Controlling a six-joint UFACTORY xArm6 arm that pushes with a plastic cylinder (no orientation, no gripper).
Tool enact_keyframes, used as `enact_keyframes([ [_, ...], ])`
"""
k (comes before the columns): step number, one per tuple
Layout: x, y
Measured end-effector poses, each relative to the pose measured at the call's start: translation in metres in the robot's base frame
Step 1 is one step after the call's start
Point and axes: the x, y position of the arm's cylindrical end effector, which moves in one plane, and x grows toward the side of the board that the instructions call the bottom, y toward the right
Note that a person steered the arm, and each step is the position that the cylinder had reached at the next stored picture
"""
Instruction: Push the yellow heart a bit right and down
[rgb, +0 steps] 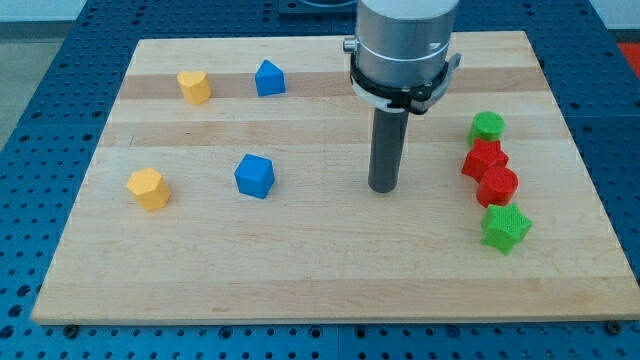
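Note:
The yellow heart (194, 86) lies near the view's top left of the wooden board (330, 270), with a blue block (269, 77) just to its right. My tip (382, 187) rests on the board near the middle, far to the right of and below the heart, touching no block. The nearest block is a red star well to its right.
A yellow hexagonal block (148, 188) sits at the view's left. At the right stand a green round block (487, 127), two red blocks (484, 158) (498, 186) and a green star block (503, 228) in a column.

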Motion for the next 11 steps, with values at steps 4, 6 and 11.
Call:
enact_keyframes([
  [4,-0.049,-0.065],
  [6,-0.049,-0.065],
  [11,-0.097,-0.11],
])
